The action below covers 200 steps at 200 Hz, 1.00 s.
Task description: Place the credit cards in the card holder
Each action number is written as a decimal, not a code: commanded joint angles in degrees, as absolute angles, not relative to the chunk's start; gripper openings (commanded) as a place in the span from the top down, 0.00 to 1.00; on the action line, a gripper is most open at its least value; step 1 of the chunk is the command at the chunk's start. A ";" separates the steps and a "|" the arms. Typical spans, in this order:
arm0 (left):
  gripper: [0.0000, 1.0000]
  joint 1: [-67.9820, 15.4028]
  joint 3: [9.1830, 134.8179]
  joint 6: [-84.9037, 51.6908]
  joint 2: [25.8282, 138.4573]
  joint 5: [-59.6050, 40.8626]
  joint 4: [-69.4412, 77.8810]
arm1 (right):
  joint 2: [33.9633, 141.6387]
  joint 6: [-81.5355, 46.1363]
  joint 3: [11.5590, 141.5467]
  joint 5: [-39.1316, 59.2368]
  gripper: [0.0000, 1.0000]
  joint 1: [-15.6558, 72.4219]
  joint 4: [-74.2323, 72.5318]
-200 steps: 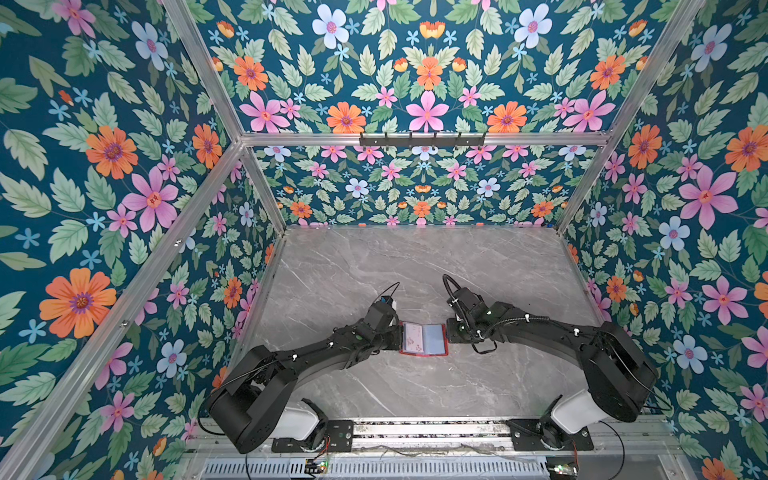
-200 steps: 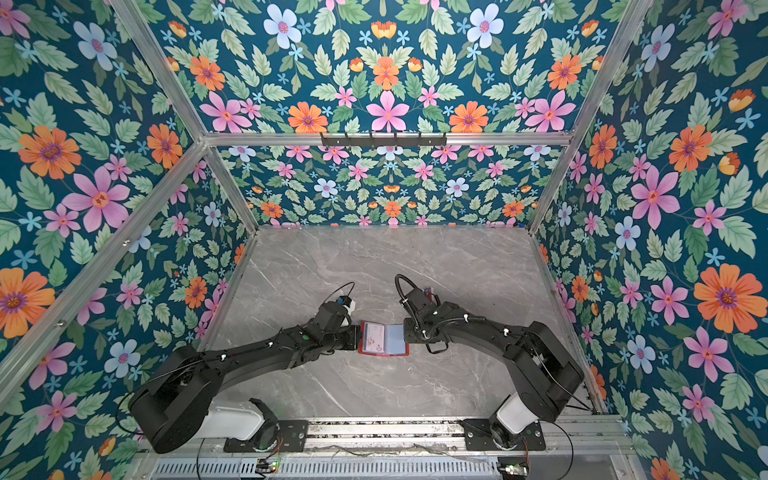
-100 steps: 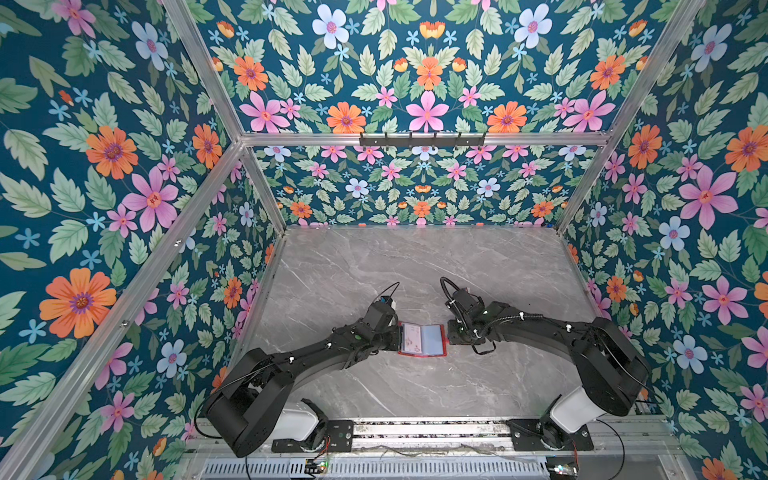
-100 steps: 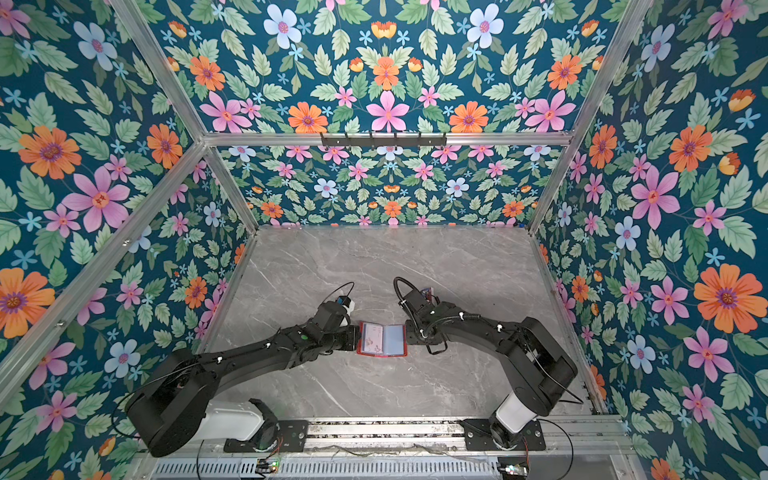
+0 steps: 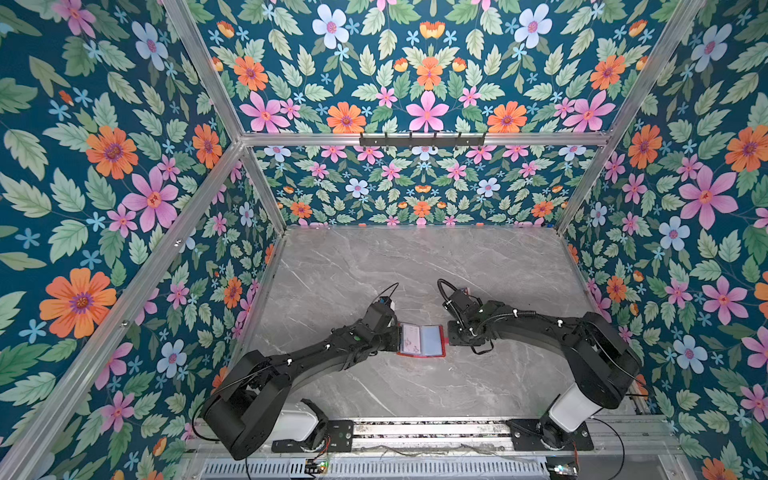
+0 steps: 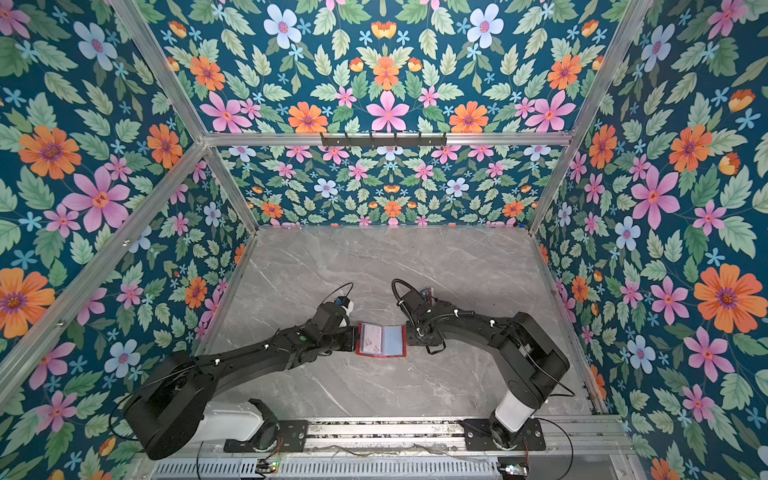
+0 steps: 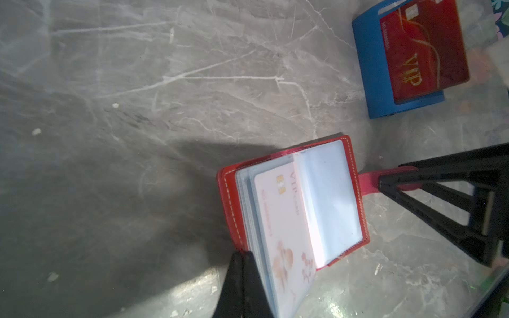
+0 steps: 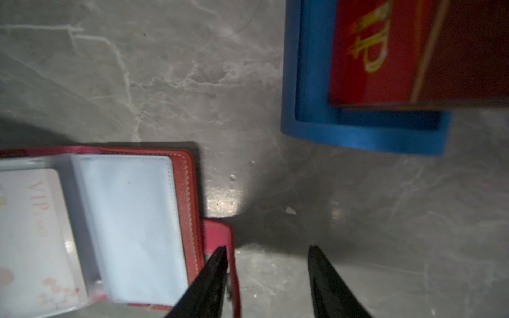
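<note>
**mk_77:** While the left gripper (image 7: 243,256) sits at the left edge of the card holder (image 5: 422,340), is it actually gripping anything?

**bolt_dad:** yep, its jaws are pressed together on the corner of the red left cover, going by the left wrist view. The holder lies open on the marble table (image 5: 374,266), front and middle, between the two arms in both top views.

**mk_77:** any cards in it?

**bolt_dad:** one pale card (image 7: 281,214) with "VIP" on it, tucked in a clear sleeve on the left half.

**mk_77:** and the right side?

**bolt_dad:** the right gripper (image 8: 267,247) has its jaws apart. One fingertip (image 8: 213,271) is on the holder's strap (image 8: 217,231), the other is over bare table. Past it there's a blue stand (image 7: 369,68) with a red card (image 7: 424,52) in it, gold "VIP", leaning, near the holder but not touching it.
</note>
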State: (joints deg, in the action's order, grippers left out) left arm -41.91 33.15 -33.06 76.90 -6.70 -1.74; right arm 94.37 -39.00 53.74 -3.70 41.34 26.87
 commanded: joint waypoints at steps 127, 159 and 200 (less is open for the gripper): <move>0.92 -42.76 37.59 -31.82 77.22 -8.99 -3.61 | 94.48 -39.41 50.71 2.64 0.91 41.02 19.42; 0.80 -43.58 38.51 -31.81 78.36 -11.12 -2.14 | 94.50 -39.33 50.76 2.81 0.91 41.00 19.21; 0.62 -45.14 39.53 -31.81 79.53 -14.45 1.08 | 94.48 -39.37 50.75 2.85 0.92 41.04 19.14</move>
State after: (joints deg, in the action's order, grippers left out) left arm -44.49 38.87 -32.62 78.83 -11.35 -2.02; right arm 94.28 -38.98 50.76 2.68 40.95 19.64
